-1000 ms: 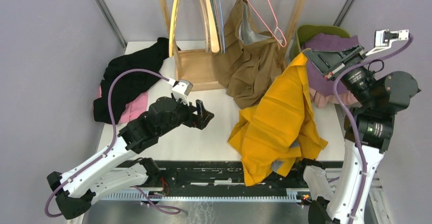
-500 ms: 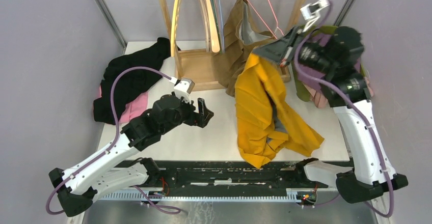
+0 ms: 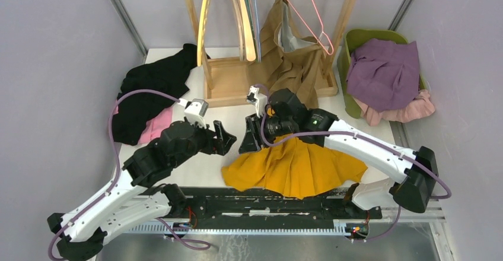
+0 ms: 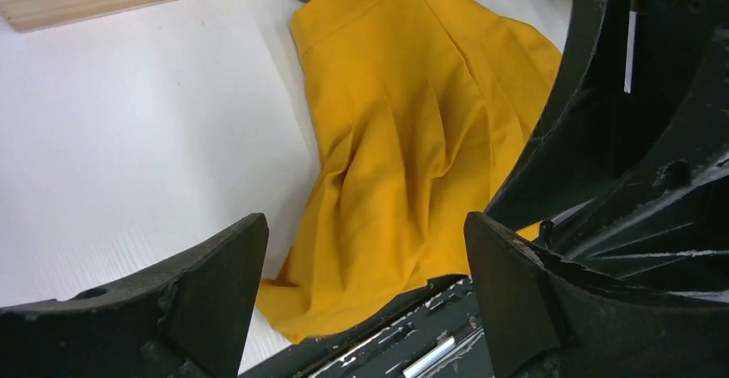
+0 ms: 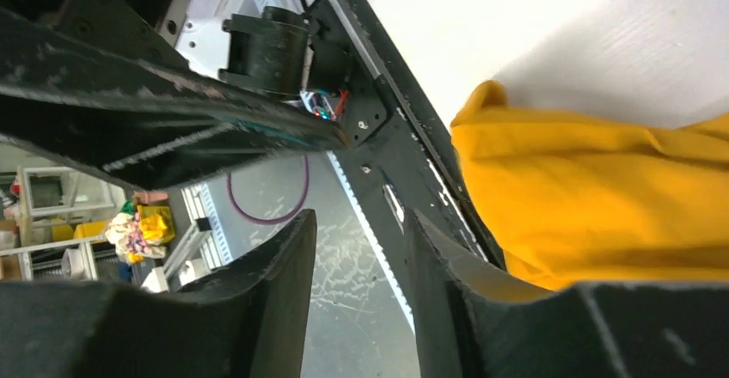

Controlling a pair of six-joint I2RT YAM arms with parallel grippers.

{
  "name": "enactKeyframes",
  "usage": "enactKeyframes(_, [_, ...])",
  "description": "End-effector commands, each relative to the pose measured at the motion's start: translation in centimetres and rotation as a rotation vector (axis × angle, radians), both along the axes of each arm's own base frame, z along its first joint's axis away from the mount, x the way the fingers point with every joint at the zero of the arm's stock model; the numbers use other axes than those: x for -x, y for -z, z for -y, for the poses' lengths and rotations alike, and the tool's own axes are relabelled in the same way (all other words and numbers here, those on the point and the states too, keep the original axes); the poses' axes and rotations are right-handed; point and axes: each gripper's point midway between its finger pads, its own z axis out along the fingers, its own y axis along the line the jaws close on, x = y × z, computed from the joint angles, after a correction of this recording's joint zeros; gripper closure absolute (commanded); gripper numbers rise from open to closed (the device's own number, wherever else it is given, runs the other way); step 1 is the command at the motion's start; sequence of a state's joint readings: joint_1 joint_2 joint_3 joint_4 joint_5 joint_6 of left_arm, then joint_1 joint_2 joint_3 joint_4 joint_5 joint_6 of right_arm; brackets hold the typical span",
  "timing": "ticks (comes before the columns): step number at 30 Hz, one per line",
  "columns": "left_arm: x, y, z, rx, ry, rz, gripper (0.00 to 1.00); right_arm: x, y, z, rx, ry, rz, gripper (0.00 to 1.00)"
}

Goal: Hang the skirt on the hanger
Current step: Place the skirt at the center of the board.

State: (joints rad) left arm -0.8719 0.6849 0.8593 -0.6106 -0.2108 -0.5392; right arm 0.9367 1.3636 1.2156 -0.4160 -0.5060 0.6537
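Since the yellow skirt (image 3: 296, 169) lies flat at the table's (image 3: 204, 167) near edge, well apart from the pink hanger (image 3: 322, 35), and the wide-open left gripper (image 4: 365, 249) and part-open right gripper (image 5: 361, 232) hold nothing, the hanging is not yet done.

White links (image 3: 371, 146), black joints (image 3: 178, 143), purple cables (image 3: 144, 91), scuffed black jaws

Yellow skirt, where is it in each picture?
Top external: skirt low in the middle, on the table.
Left wrist: skirt in the upper middle.
Right wrist: skirt on the right side.
Shared landmark: the black rail along the skirt's edge.
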Motion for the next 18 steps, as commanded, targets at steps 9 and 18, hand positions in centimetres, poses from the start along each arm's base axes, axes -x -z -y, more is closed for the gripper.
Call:
enactKeyframes(9, [-2.6,3.4,3.0,-0.032,-0.040,-0.086,0.08,-11.6,-3.2,12.8,0.229,0.468,0.248,0.44])
enactKeyframes(18, [-12.9,9.7,6.3,-0.071,-0.097,-0.147,0.01,-12.9,-0.1,16.1,0.280,0.539,0.205,0.44])
